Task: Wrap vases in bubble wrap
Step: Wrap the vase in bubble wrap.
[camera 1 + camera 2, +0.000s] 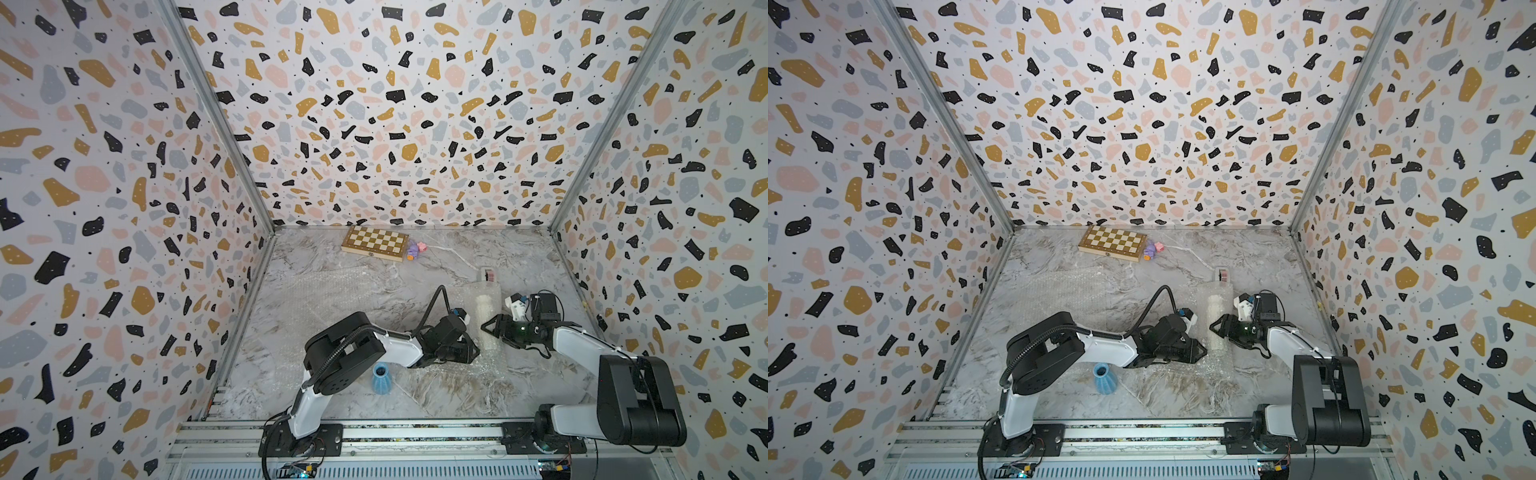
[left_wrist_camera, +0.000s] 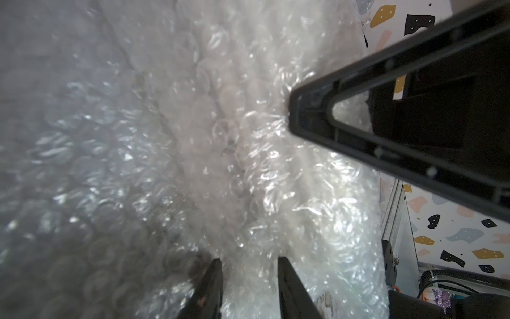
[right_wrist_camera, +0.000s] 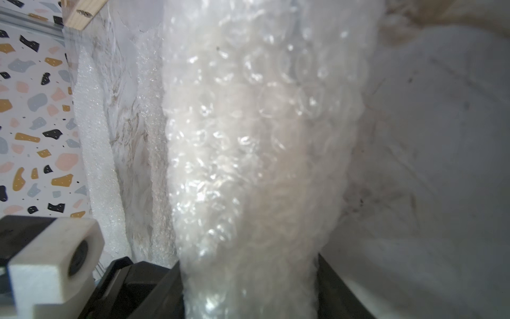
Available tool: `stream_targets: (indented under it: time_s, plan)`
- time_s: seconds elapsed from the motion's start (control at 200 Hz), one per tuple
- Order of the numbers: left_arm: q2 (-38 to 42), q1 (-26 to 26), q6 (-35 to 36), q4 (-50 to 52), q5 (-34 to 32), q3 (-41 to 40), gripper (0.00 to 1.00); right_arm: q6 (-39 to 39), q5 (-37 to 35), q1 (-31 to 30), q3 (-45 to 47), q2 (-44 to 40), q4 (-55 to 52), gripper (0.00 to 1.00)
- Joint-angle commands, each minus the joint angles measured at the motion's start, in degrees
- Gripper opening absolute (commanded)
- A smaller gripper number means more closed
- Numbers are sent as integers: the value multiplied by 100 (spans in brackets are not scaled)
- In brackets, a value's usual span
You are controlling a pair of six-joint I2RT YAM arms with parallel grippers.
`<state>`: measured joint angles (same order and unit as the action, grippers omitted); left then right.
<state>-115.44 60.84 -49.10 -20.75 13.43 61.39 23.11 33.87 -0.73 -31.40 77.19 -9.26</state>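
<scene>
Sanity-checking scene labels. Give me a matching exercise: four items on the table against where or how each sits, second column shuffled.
Items:
1. blue vase
2. cream vase
3. chessboard
4. tape dispenser

Place or state:
A. by the back wall
B. lying rolled in bubble wrap
C. bare, beside the left arm
D. just beyond the cream vase's far end

Pairs: 1-C, 2-B, 3-A, 4-D
</scene>
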Motion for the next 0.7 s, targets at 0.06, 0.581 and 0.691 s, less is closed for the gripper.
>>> stream_targets:
  time_s: [0.06,0.581,0.691]
  plan:
    - [659,-348,-16,107,118,-130,35,-70,-900,-248,-176,0,-450,61]
    - [-556,-674,335,1332,-90,1717,31,-75,-1877,-432,-632,-140,-1175,57]
    - [-617,-694,325,1119,-132,1625,28,3,-2219,-577,-832,-161,-1389,57]
